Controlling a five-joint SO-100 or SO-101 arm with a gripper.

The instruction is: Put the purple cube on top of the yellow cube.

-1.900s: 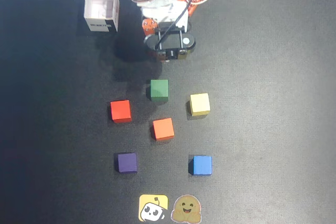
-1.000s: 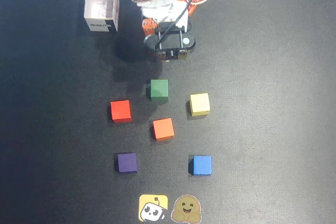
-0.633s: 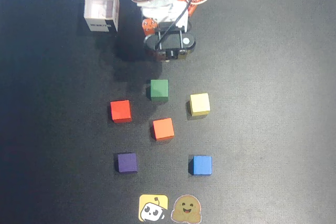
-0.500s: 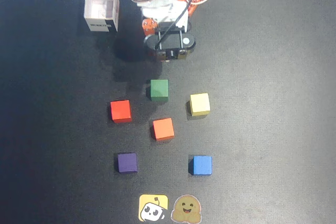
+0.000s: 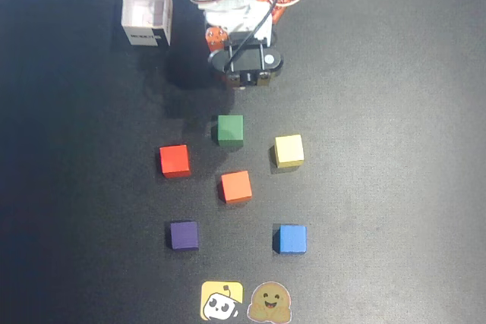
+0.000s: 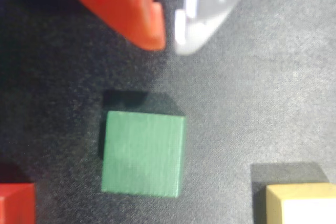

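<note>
In the overhead view the purple cube point(image 5: 184, 235) sits on the dark mat at the lower left, and the pale yellow cube point(image 5: 288, 150) lies further up on the right; they are well apart. My gripper point(image 5: 242, 83) hangs at the top centre under the folded arm, far from both. The wrist view shows the orange and white fingers of my gripper point(image 6: 168, 43) nearly touching, with nothing between them, above the mat. Only a corner of the yellow cube point(image 6: 302, 204) appears there at the lower right. The purple cube is outside the wrist view.
A green cube point(image 5: 230, 130) point(image 6: 143, 152) lies just below the gripper. Red point(image 5: 175, 160), orange point(image 5: 236, 186) and blue point(image 5: 292, 239) cubes lie around. A white open box point(image 5: 146, 11) stands at the top left. Two flat stickers point(image 5: 222, 300) point(image 5: 269, 303) lie at the bottom edge.
</note>
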